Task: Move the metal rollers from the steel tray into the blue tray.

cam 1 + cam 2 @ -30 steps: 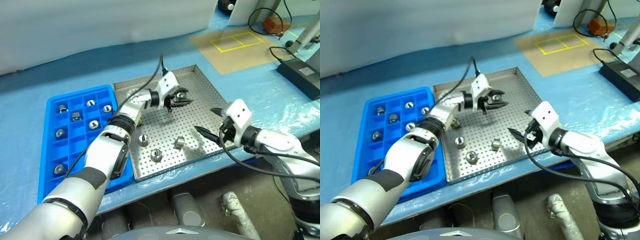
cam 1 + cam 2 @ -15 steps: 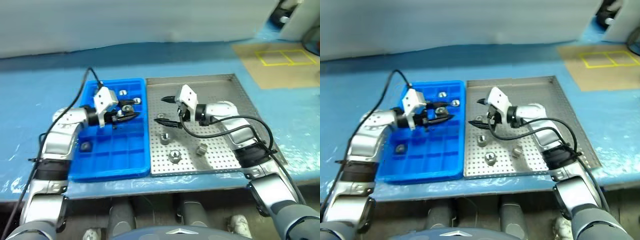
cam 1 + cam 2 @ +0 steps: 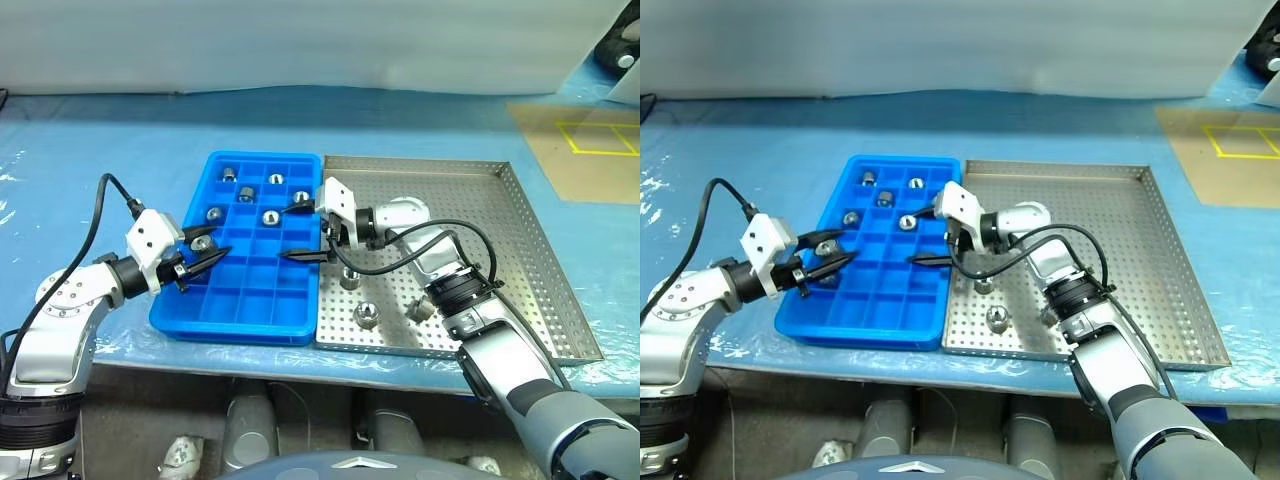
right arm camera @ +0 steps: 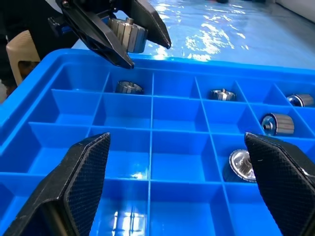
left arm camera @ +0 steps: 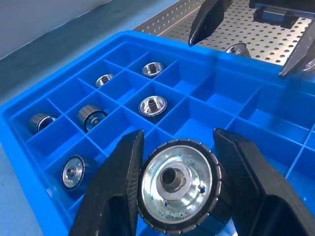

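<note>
My left gripper [image 3: 207,254] is shut on a metal roller [image 5: 177,184], a shiny disc with a central hole, and holds it just above the near left compartments of the blue tray [image 3: 240,312]. Several more rollers lie in the tray's far compartments, one of them [image 3: 270,216] near the middle. My right gripper [image 3: 289,231] stands open and empty over the blue tray's right edge, pointing toward the left gripper. The steel tray [image 3: 500,250] lies to the right. Three rollers [image 3: 366,314] rest on its perforated floor near the front left.
Both trays sit side by side on a table under blue plastic sheeting [image 3: 120,150]. A brown board with yellow tape marks [image 3: 590,150] lies at the far right. Cables run along both arms.
The view has swung left. My left gripper carried the roller from over the steel tray to the blue tray's near left side. My right gripper moved left to the blue tray's right edge, still open.
</note>
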